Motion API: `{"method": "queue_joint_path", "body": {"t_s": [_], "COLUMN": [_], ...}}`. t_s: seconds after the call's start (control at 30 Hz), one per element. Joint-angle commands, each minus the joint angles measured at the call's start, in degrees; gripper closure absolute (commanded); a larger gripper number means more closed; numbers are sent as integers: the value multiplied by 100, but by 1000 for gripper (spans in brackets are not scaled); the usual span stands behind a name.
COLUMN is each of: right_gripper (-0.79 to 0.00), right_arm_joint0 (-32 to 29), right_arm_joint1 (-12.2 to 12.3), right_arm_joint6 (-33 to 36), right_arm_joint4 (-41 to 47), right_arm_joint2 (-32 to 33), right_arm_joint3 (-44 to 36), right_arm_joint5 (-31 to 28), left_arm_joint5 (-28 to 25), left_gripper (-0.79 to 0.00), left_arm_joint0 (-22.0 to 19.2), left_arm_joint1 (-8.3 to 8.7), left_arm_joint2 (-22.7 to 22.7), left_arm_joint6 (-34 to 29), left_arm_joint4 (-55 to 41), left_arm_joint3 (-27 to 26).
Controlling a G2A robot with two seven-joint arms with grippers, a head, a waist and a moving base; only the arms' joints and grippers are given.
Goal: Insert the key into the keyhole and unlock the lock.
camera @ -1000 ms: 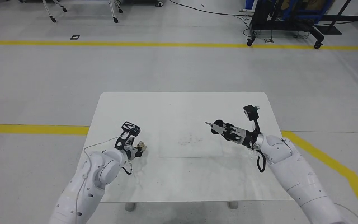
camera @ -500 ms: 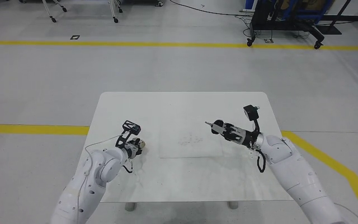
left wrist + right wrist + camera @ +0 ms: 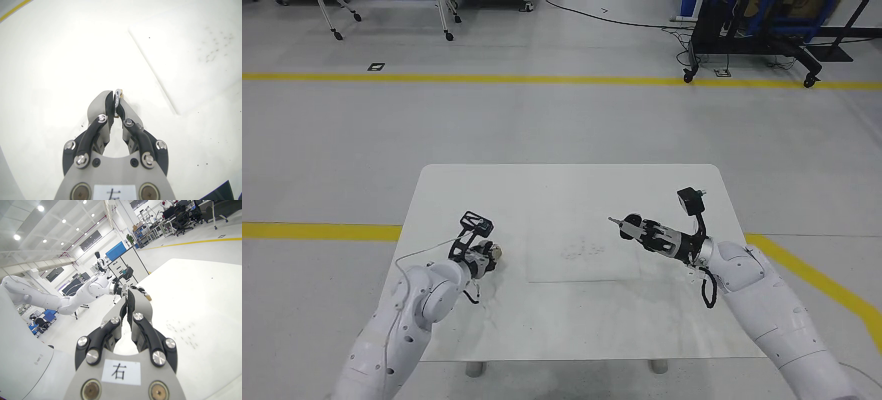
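A small brass padlock [image 3: 122, 94] with a silver shackle [image 3: 116, 99] sits between the pads of my left gripper [image 3: 115, 106], which is shut on the shackle just above the white table [image 3: 572, 190]. From above, that gripper [image 3: 485, 256] and the lock [image 3: 495, 256] are at the table's left side. My right gripper [image 3: 627, 228] hovers at the right side, shut on a thin silver key [image 3: 614, 221] whose tip points toward the left arm. In the right wrist view the shut gripper [image 3: 129, 298] faces the padlock [image 3: 149, 297] held across the table.
A thin white sheet [image 3: 577, 255] lies flat in the table's middle, with faint dark specks [image 3: 213, 49] on it. The table's edges are close behind both arms. Yellow floor lines run beyond the table.
My left gripper has carried the lock a little farther from the table's near edge. The right arm and key have stayed still.
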Motion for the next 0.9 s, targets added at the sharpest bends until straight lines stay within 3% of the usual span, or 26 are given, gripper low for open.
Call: {"method": "queue_joint_path", "body": {"t_s": [0.0, 0.5, 0.87], "right_gripper": [0, 0, 0], "right_arm_joint0": [0, 0, 0], "right_arm_joint1": [0, 0, 0], "right_arm_joint6": [0, 0, 0], "right_arm_joint4": [0, 0, 0], "right_arm_joint2": [0, 0, 0], "right_arm_joint3": [0, 0, 0], "right_arm_joint5": [0, 0, 0], "left_arm_joint5": [21, 132, -203], "left_gripper": [0, 0, 0], "left_arm_joint0": [-43, -303, -340], "left_arm_joint1": [-13, -115, -154], "left_arm_joint2": [35, 270, 131], "left_arm_joint6": [57, 654, 1047], "left_arm_joint4": [36, 405, -107], "left_arm_joint3": [74, 555, 649]}}
